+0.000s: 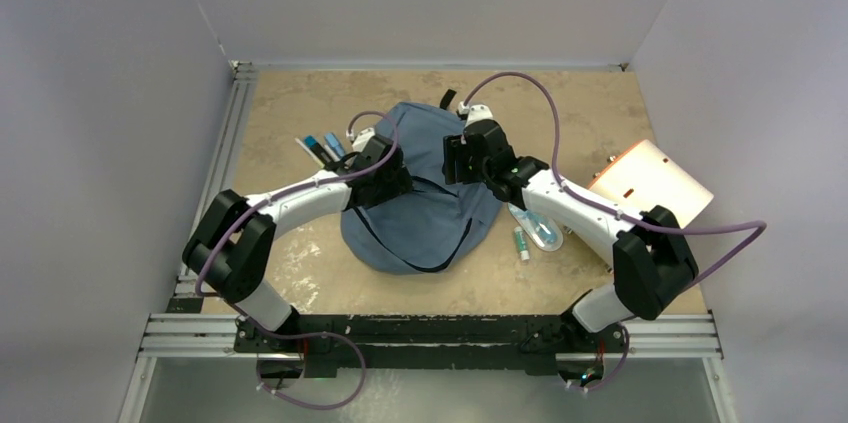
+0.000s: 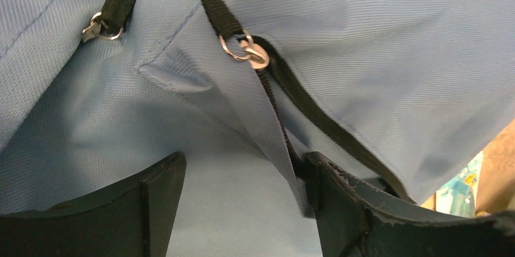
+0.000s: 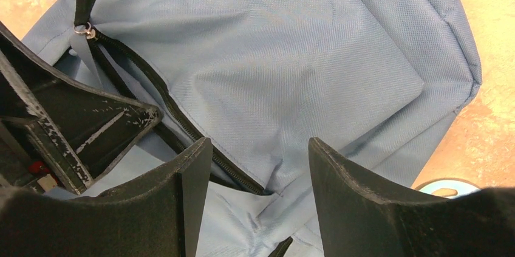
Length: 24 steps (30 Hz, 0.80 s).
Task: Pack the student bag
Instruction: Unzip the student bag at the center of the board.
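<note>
Slate-blue fabric marks the student bag (image 1: 420, 213), lying flat mid-table (image 1: 560, 108) with its black zipper (image 2: 316, 111) partly open. Both arms reach over its upper half. The left gripper (image 2: 243, 169) has its fingers spread, a fabric flap against one of them. The right gripper (image 3: 260, 147) is spread too, pinching nothing, just beside the zipper. Pens (image 1: 322, 148) lie left of the bag, and a beige folder (image 1: 652, 183) lies well to the right.
</note>
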Each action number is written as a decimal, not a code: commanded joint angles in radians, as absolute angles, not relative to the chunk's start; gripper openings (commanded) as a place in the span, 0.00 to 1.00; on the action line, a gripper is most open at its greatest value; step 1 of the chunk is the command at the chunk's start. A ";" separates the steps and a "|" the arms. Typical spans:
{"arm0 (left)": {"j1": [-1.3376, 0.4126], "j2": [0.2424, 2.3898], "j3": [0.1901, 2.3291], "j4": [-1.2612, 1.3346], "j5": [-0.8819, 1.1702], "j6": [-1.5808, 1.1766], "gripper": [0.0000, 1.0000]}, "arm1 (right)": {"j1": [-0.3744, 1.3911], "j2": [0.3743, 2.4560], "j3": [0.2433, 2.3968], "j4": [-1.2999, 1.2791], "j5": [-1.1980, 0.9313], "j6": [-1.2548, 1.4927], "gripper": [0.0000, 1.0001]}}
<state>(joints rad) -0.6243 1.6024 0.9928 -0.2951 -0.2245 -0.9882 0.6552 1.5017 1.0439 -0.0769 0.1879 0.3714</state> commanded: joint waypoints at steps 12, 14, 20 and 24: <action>-0.623 1.594 0.863 -0.246 -0.239 -1.012 0.61 | 0.669 1.577 1.159 -0.050 0.028 0.138 0.68; -0.621 1.590 0.856 -0.247 -0.237 -1.016 0.61 | 0.678 1.583 1.163 -0.042 0.032 0.110 0.74; -0.609 1.567 0.813 -0.228 -0.224 -1.020 0.59 | 0.711 1.581 1.137 0.027 0.072 0.040 0.83; -0.601 1.559 0.798 -0.218 -0.207 -1.016 0.57 | 0.764 1.598 1.119 0.065 0.176 -0.028 0.79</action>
